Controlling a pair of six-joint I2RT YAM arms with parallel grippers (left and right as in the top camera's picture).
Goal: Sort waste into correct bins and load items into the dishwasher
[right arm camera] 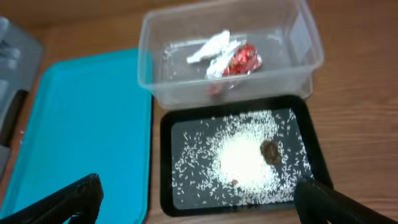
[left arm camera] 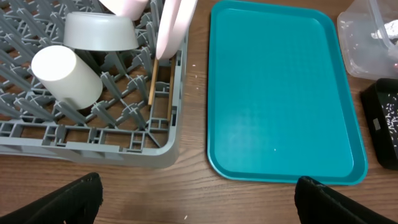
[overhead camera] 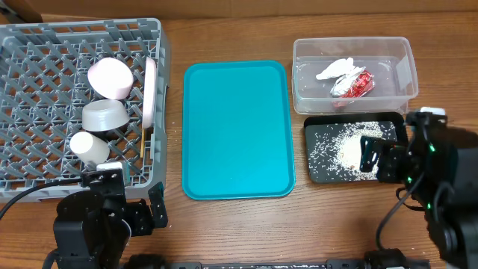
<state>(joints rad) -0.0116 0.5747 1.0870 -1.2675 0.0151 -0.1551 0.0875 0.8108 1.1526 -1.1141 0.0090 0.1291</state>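
The left end effector [left arm camera: 198,185] hangs with its fingers wide apart, gripping nothing, over the surface in front of the grey dish rack [overhead camera: 45,45]. The right end effector [right arm camera: 198,186], equally spread, hangs over the black tray [overhead camera: 317,173]. The rack holds the plate [overhead camera: 151,90] on edge, pink-white bowl [overhead camera: 110,77], metal bowl [overhead camera: 104,116], cup [overhead camera: 89,148] and chopsticks [left arm camera: 152,81]. The wrapper [overhead camera: 357,84] and tissue [overhead camera: 336,69] lie in the clear tub [overhead camera: 404,75]. Rice [overhead camera: 347,149] and a brown lump [right arm camera: 270,151] lie in the black tray. A teal tray [overhead camera: 237,127] lies between.

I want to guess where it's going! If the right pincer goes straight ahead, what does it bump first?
Probably the black tray, landing about on the rice pile. The open right pincer points down at it, with nothing between. Depth is hard to judge.
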